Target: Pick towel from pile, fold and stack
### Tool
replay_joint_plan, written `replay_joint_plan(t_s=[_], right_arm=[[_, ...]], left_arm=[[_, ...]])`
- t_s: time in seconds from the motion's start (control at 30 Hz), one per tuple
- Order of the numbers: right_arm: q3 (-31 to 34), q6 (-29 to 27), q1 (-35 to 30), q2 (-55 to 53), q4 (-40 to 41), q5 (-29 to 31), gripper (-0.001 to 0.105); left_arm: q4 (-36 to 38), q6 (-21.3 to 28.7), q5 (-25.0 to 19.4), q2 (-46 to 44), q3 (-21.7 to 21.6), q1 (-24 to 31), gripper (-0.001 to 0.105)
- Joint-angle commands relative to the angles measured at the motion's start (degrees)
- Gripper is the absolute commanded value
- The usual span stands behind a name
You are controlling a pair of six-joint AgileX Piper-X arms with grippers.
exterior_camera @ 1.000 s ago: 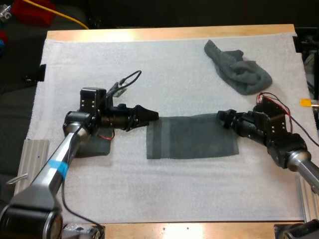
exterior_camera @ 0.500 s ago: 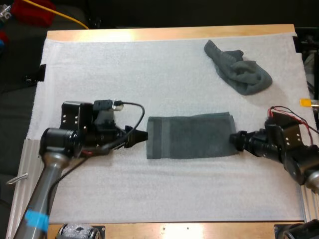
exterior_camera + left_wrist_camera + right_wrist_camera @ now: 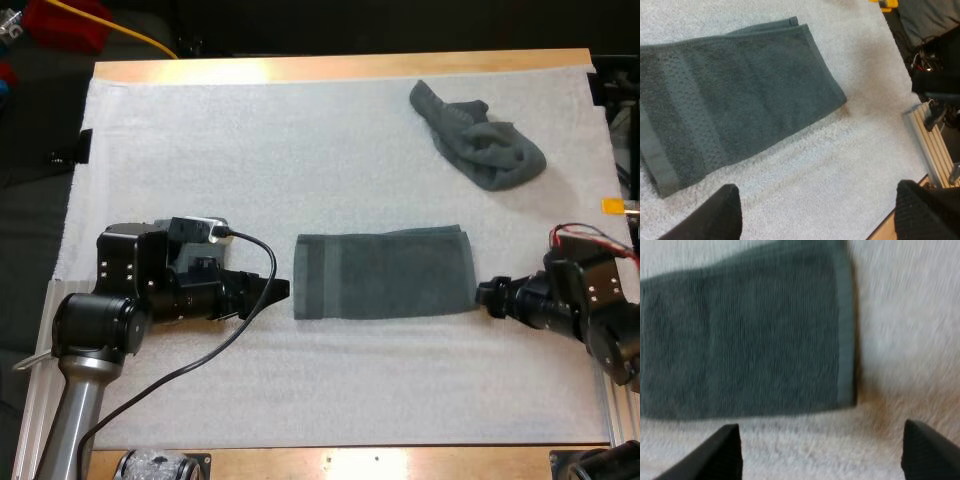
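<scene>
- Folded towel [image 3: 383,273] lies flat on the white mat [image 3: 200,150], between our grippers.
- Left gripper [image 3: 278,290] and right gripper [image 3: 486,293] sit just off its short ends, fingers spread, holding nothing.
- Lengthwise fold looks done; next we'd pinch one end and fold across.

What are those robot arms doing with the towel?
Two robot arms are working on folding towels. A folded dark grey-green towel lies flat in the middle of the white mat. The left gripper and right gripper are open, one just off each short end, holding nothing. A crumpled dark grey-green towel lies at the mat's far right.
</scene>
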Motion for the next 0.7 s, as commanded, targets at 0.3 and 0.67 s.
replay_joint_plan(t_s=[0.3, 0.67], right_arm=[[-2.8, -11.6, -16.4, 8.4, 1.6, -10.5, 0.065], [-2.8, -14.1, -23.1, 23.0, -6.0, -28.2, 0.065]], left_arm=[[0.2, 0.2, 2.7, -0.2, -0.2, 0.1, 0.063], [2.3, 0.2, 2.9, -0.2, -0.2, 0.1, 0.063]])
